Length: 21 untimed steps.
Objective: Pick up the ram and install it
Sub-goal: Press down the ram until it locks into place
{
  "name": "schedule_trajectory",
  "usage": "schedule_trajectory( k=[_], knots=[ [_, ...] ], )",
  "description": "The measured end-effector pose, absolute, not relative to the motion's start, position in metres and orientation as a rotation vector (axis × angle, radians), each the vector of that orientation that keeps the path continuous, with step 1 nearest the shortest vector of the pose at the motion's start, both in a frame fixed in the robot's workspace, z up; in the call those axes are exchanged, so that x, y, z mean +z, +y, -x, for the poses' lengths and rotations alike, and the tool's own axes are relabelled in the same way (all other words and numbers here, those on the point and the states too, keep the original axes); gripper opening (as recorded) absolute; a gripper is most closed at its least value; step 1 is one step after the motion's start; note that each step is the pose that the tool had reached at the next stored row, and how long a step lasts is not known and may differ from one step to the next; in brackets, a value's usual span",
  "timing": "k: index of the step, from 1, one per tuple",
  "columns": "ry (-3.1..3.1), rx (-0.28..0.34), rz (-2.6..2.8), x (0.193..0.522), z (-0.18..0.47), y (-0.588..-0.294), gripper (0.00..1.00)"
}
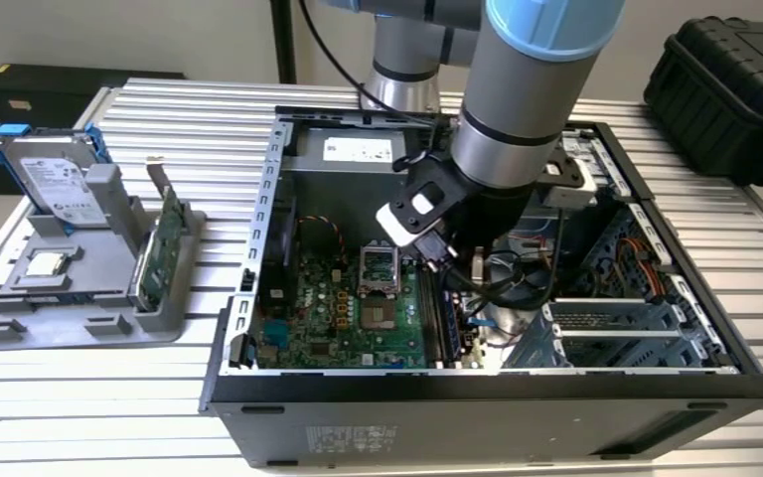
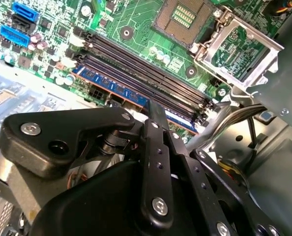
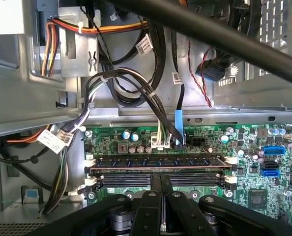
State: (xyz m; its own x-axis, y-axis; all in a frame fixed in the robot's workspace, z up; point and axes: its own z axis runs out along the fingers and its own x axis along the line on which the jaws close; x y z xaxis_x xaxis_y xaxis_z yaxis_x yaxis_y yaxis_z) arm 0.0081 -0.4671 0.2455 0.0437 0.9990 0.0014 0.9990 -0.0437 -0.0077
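Fingers of the black linkage gripper (image 2: 153, 110) drawn together, tips down on the long, thin blue ram stick (image 2: 117, 89) standing in the outermost black slot, directly beneath. Best pressed straight down, evenly along the stick, square to the green motherboard (image 2: 136, 22), until the white end latches (image 3: 230, 160) close

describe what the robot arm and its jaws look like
In the exterior view the arm is a thick silver-grey tube with light blue caps at its joints and a black wrist section carrying a white-labelled block, with a black cable running down behind it. In the second wrist view the gripper is matte black, built of flat linkage bars joined by silver screws and pivot pins.
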Motion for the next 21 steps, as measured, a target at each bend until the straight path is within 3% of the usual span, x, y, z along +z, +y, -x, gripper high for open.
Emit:
schedule_trajectory(
  k=[21],
  knots=[
    [-2.181, 0.007, 2.252, 0.230, -0.011, -0.465, 0.00]
  ],
)
